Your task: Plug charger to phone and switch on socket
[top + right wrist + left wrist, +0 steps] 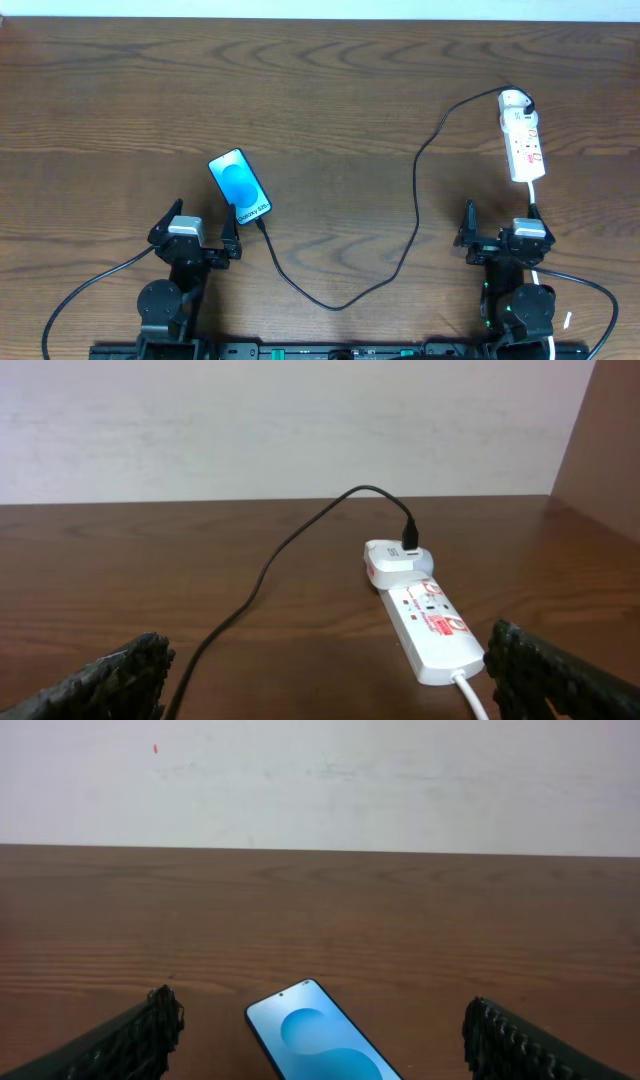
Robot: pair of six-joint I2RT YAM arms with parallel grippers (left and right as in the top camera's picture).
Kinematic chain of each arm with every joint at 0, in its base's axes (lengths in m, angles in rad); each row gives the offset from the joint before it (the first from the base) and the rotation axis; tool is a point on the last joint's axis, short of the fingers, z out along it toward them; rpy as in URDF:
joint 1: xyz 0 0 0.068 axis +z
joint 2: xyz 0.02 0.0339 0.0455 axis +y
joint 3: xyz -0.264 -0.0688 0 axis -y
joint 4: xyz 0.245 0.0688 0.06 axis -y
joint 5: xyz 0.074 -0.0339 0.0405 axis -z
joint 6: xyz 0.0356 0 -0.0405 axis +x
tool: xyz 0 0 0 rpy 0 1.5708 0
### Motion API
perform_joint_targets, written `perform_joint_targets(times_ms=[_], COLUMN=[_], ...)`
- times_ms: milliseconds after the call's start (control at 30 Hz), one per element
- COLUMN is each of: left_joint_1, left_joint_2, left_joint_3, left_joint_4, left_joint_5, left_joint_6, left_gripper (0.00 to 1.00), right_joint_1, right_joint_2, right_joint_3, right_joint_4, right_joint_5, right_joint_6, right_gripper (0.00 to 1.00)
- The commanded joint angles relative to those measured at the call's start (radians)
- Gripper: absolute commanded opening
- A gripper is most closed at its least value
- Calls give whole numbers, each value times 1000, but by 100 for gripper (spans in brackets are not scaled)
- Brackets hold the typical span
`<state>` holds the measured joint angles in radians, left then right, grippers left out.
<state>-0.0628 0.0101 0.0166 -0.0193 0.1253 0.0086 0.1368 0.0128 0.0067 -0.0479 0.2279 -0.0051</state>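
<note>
The phone (240,185) lies flat and tilted on the table, its light-blue screen up. My left gripper (198,228) stands open just short of it with nothing held. In the left wrist view the phone (320,1042) lies between the spread fingers of the left gripper (322,1012). The charger (416,205), a thin black cable, runs from the phone's near end in a loop to the far end of the socket (523,135). I cannot tell if its tip is inserted in the phone. My right gripper (500,228) is open just short of the socket (425,622).
A white adapter (395,555) sits in the socket's far end with the charger (270,570) coming out of it. The socket's white cord (475,695) trails back past my right finger. A pale wall stands behind the brown wooden table (330,90).
</note>
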Motion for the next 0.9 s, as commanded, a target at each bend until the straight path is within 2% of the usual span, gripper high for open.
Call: perform_joint_targets(times_ms=[0,100,233,867], left_joint_1=[-2,-2,-2,-2], left_joint_2=[-7,-7,-7,-7], left_joint_3=[-13,-13,-13,-13], left_joint_4=[-40,-40,-40,-40], left_joint_5=[23,23,23,23], left_joint_6=[18,18,18,18], left_gripper=[91,91,91,91], right_joint_1=[-7,-7,-7,-6], right_joint_2=[-8,-8,-8,-6], right_joint_3=[-1,-1,-1,7], right_joint_4=[-5,-5,18,42], right_joint_5=[1,1,115,58], right_joint_6=[-11,-11,-45,-46], right_gripper=[99,99,99,99])
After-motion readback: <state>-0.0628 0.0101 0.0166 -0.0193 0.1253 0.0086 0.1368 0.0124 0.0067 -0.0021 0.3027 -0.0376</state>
